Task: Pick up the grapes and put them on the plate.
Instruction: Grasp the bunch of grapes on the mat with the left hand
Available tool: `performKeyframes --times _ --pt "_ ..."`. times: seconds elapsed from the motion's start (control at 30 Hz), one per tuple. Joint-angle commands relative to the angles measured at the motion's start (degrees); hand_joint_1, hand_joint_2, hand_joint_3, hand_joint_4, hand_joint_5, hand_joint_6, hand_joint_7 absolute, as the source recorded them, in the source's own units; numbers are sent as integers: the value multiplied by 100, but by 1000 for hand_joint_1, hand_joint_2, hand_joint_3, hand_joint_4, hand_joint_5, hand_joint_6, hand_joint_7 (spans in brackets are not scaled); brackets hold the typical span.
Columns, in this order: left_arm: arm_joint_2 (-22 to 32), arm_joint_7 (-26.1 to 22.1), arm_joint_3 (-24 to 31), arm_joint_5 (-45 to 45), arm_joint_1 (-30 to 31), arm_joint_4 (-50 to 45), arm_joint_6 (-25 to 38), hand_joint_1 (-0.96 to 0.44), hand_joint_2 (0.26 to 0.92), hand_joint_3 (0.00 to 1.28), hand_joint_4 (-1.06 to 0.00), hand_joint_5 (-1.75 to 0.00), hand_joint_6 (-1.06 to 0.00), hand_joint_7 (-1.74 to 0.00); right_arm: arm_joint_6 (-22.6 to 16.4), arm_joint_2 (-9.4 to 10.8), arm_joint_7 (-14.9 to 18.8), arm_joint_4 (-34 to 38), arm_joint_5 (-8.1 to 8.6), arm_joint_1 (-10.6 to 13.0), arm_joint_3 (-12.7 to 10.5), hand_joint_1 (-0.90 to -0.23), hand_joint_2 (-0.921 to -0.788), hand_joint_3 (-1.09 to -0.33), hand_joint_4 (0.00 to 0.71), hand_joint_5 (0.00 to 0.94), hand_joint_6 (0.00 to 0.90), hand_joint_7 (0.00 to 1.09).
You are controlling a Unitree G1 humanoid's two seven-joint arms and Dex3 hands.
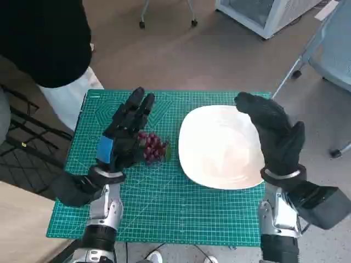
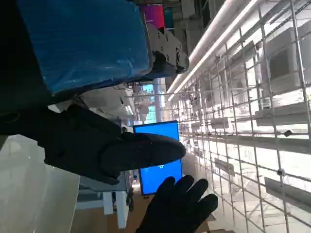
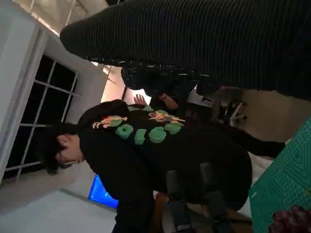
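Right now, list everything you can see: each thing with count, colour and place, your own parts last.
grapes: one bunch, dark red, on the mat between the left robot hand and the plate
plate: one, white, on the mat's right half
cutting mat: one, green with a grid, covering the table
person: one, in a black top with green lettering, beside the table
screen: one, blue, in the room's background
chair: one, pale, on the floor at upper right
left robot hand: one, black with blue tape, over the mat just left of the grapes, fingers apart, holding nothing
right robot hand: one, black knitted glove, over the plate's right edge, holding nothing
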Motion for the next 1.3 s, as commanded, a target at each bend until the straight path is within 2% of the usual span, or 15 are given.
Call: performKeyframes --times 0.03,1.3 --pt "-9 -6 6 -18 85 -95 10 -544 921 480 -224 0 -357 -3 63 -8 20 29 5 88 15 -427 -921 -580 274 4 -1 589" --pt "8 129 -21 -27 204 -546 209 -539 921 479 -225 -1 -354 -1 169 -8 97 -149 68 203 103 -419 -921 -583 277 4 -1 583"
